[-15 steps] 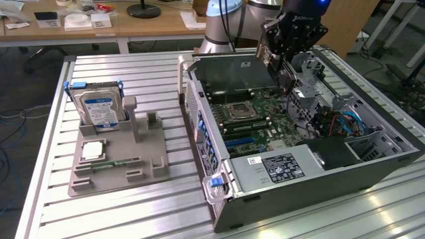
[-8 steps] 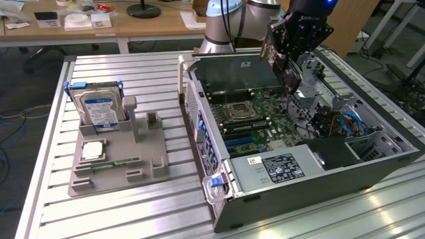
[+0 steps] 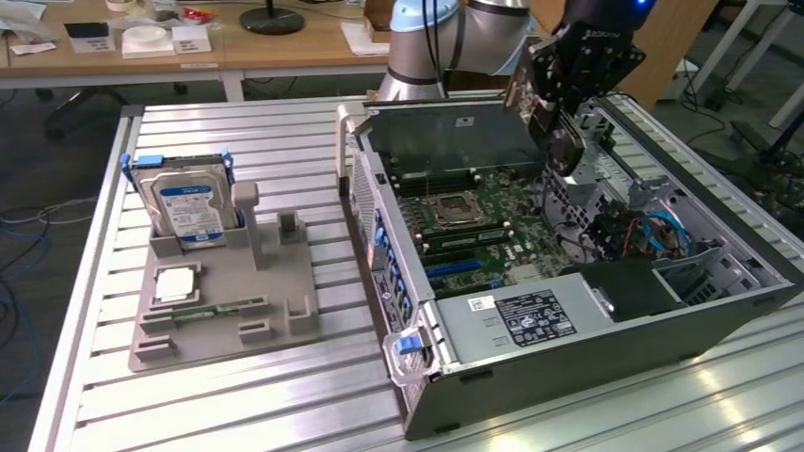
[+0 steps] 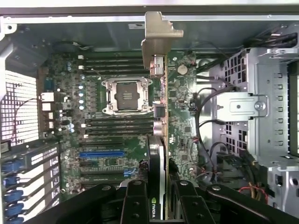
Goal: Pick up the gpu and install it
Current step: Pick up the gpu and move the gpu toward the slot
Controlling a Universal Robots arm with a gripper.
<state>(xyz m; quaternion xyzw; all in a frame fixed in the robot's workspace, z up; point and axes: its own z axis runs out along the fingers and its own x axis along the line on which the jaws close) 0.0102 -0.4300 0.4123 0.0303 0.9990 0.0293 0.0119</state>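
Tool [image 3: 562, 111] of a Universal Robots arm hung over the open computer case [image 3: 566, 363], its fingers [image 4: 135, 205] clamped on either side of the gpu [image 3: 568, 141]. The card was carried on edge, well above the motherboard [image 3: 484, 221] and toward the far right of the case in the exterior view. It touched nothing inside.

From the wrist view, the tool [image 4: 161, 207] pinched the gpu [image 4: 158, 149] by its flat faces near one end. The silver bracket [image 4: 156, 39] stuck out at the other end, toward the case wall. That grip appeared chosen to leave the connector edge and bracket free. It also kept the thin board upright so it could pass between the cables [image 4: 205, 121] and the drive cage [image 4: 247, 107].

The card's length ran crosswise to the blue slot [image 4: 102, 153] beside the empty processor socket [image 4: 125, 95]. By that reading the gpu was lifted but not yet lined up or seated.

At the exterior view's left, well apart from the case, a grey holder [image 3: 226, 301] sat on the slatted metal surface [image 3: 251, 405]. A silver, blue-labelled hard drive [image 3: 188, 205] stood upright in the holder.
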